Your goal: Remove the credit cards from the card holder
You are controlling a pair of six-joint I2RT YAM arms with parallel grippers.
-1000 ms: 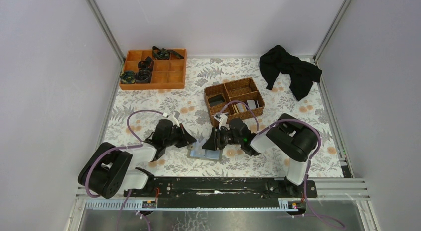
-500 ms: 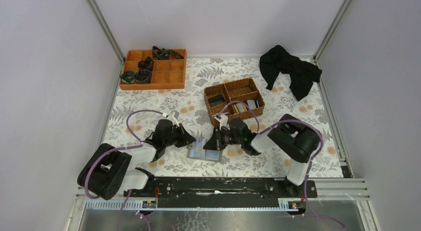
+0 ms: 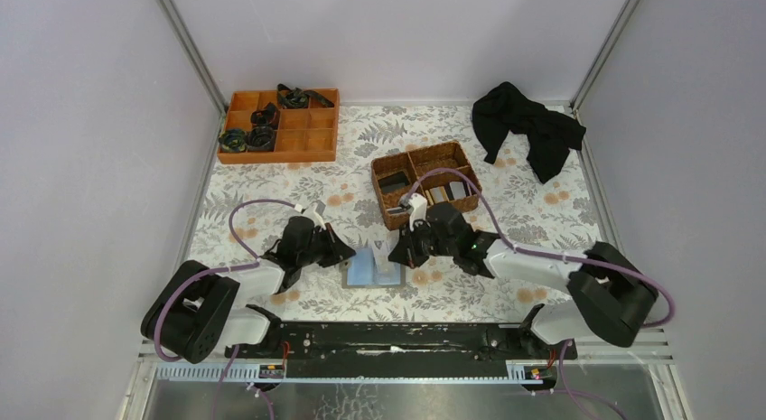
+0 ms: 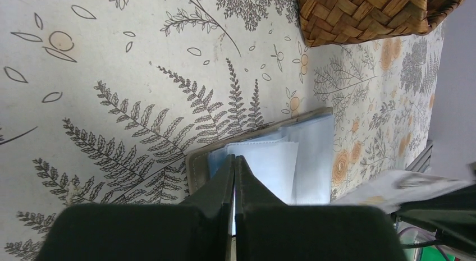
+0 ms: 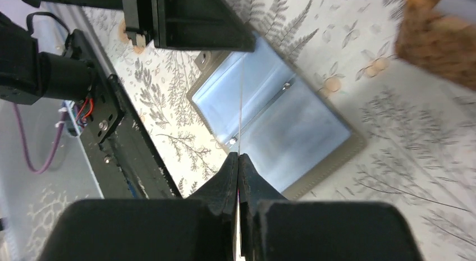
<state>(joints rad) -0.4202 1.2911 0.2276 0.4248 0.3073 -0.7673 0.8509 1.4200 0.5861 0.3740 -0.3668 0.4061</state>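
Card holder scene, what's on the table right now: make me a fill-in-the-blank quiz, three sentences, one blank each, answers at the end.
1. The card holder lies ____, both panels showing.
2. The right gripper is ____ on a thin card, seen edge-on in the right wrist view.
3. The black cloth lies in the far ____ corner.

Missing words: open; shut; right.

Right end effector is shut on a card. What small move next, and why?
Probably raise the right end effector toward the wicker basket: it pinches a thin card edge-on above the open card holder, which the shut left end effector presses down.
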